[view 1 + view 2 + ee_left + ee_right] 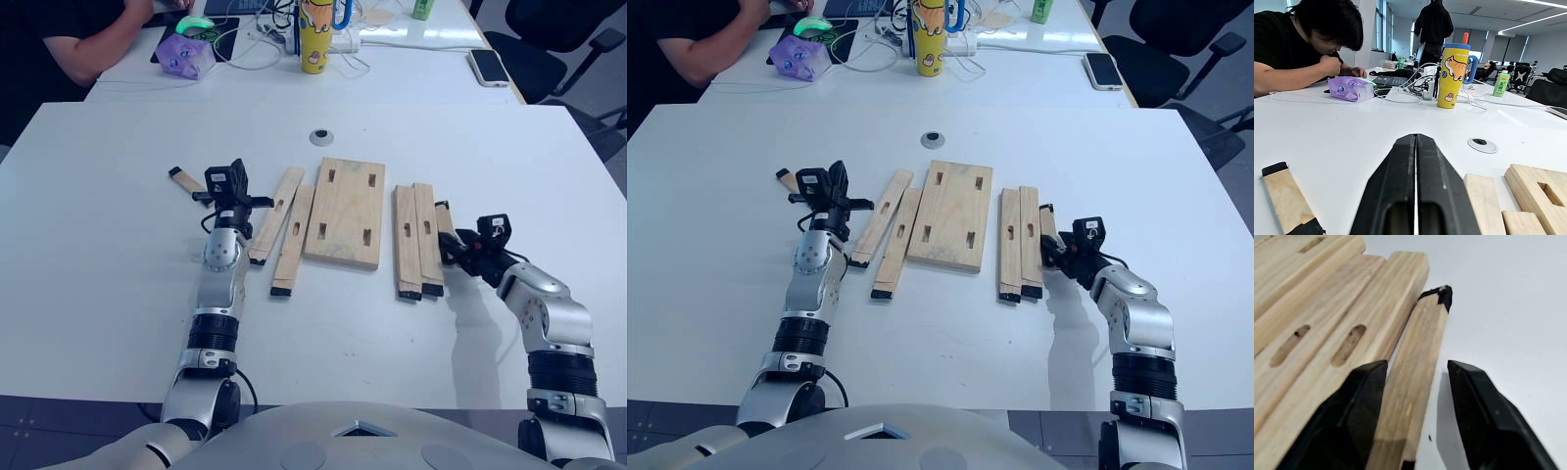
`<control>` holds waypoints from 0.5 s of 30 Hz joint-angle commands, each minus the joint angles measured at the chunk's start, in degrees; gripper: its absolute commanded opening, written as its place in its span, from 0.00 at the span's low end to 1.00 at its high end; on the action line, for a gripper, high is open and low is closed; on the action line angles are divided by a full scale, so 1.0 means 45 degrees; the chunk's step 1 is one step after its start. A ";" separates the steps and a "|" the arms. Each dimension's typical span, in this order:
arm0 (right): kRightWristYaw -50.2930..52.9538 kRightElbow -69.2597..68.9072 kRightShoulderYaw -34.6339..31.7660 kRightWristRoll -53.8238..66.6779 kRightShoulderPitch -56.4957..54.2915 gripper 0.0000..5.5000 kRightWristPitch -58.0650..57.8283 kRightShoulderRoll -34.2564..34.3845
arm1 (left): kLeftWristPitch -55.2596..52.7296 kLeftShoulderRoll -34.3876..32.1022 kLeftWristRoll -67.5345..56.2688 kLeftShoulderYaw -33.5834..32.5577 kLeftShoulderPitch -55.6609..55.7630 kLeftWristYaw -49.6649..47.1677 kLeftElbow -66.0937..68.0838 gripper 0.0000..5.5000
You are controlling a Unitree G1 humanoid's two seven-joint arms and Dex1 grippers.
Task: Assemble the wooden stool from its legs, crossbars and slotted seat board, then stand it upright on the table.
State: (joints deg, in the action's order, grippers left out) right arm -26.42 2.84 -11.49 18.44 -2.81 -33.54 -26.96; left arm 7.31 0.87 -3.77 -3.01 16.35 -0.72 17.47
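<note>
my right gripper (1416, 368) is part open, one finger on each side of a thin crossbar (1422, 333) with a black-tipped end. i cannot tell whether either finger touches it. the crossbar lies flat on the white worktop (98, 255), tight against a slotted leg (428, 238), which lies touching a second leg (406, 242). just to their left, with a narrow gap between, the slotted seat board (345, 211) lies flat with its four slots up. on its far side lie a third leg (294, 238) and a fourth leg (277, 213), side by side and slightly angled. my left gripper (1415, 142) is pressed together with nothing in it, low over the worktop between the fourth leg and a short crossbar (1284, 196). a round grommet (320, 137) sits in the worktop beyond the seat board.
</note>
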 commanded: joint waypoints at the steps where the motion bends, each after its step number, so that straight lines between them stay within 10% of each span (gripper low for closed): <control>1: -0.0062 -0.0143 0.0398 -0.0254 0.0243 0.42 -0.0320 -0.0123 | -0.0149 -0.0022 0.0019 -0.0061 -0.0163 -0.0012 -0.0053 0.00; 15: 0.0928 0.0197 0.0963 -0.1071 -0.0004 0.29 -0.2735 -0.0337 | -0.0179 0.0033 0.0008 -0.0115 -0.0010 0.0014 0.0050 0.00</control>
State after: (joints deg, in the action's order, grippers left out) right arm -23.00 1.52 -8.19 14.08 -5.19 -39.82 -28.43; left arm 7.21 1.10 -3.80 -3.45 15.97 -0.65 17.48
